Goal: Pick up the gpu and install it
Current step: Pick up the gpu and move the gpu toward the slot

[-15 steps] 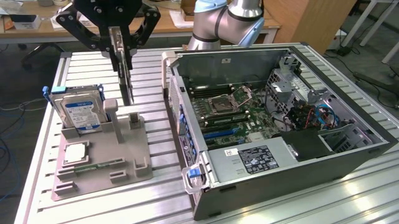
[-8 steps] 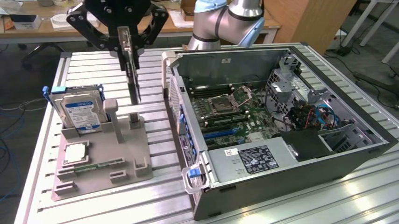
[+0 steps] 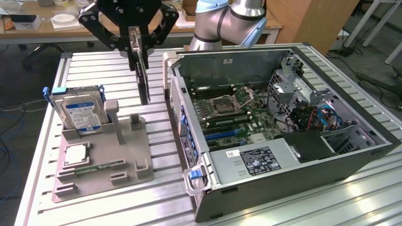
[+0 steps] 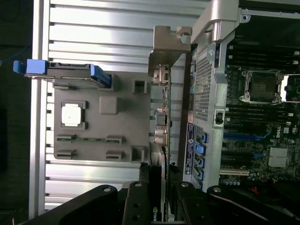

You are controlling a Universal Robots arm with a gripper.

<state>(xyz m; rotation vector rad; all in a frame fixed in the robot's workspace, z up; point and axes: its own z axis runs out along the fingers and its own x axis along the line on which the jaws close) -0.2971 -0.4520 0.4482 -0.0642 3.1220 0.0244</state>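
Exterior view of a slatted aluminium counter. At 11 o'clock from the picture's centre, the gpu hangs upright in the air, a slim dark card seen edge-on and clear of the counter. Below it is the gap between a grey parts tray at 8 o'clock and an open computer case lying on its side, which spans from 1 to 5 o'clock. The tray carries a hard drive standing in a blue-handled caddy, a processor chip and a memory stick. Inside the case lies the motherboard, with blue expansion slots at 6 o'clock from its empty processor socket.

Likely risks: the card hangs just beside the case's perforated wall, so its lower edge or bracket could catch on that wall's rim when carried across. It is held only along its upper edge, so a knock could swing or slip it. A tilted card could also miss its slot and scrape the board.

The black two-fingered end effector has its jaws drawn narrow and clamped on the card's upper edge. The wrist view shows the card pinched between them, with its silver bracket at the far end, close alongside the case wall
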